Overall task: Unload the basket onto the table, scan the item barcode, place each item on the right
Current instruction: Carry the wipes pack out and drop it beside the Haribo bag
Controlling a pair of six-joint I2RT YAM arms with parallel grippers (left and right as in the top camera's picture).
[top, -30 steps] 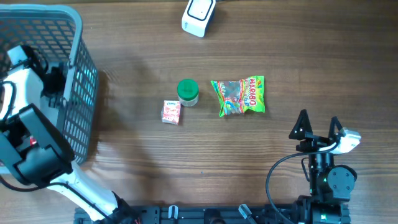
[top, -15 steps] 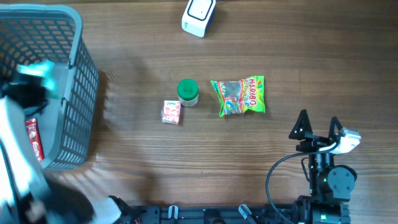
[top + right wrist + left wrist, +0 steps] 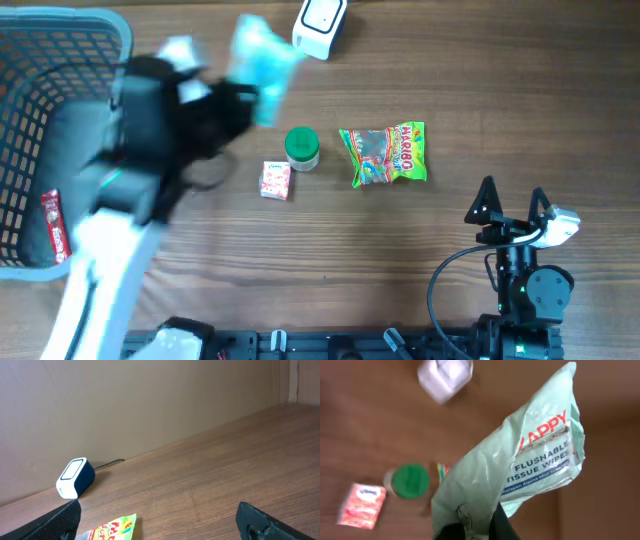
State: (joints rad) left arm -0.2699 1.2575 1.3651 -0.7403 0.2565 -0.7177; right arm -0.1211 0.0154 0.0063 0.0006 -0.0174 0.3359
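The wooden table (image 3: 400, 260) fills the overhead view. A grey mesh basket (image 3: 40, 60) takes up the upper left corner. The left arm (image 3: 150, 130) is a blur reaching from the lower left towards the top centre. The left gripper (image 3: 472, 527) is pinched tight on the lower end of a pale green wipes pack (image 3: 520, 460) printed "FLUSHABLE WIPES". In the overhead view the pack appears only as a light blue smear above the table, just left of the white scanner (image 3: 320, 25) at the top edge. The barcode cannot be made out.

Right of centre, a green Haribo bag (image 3: 385, 153) lies flat. The right gripper (image 3: 513, 195) sits at the lower right, its fingers spread wide with nothing between them, well apart from the items. A jar with a green lid (image 3: 301, 147) stands just left of the bag. A small pink tissue packet (image 3: 275, 180) lies just below and to the left of the jar. A red packet (image 3: 55, 225) lies inside the basket at the left edge.
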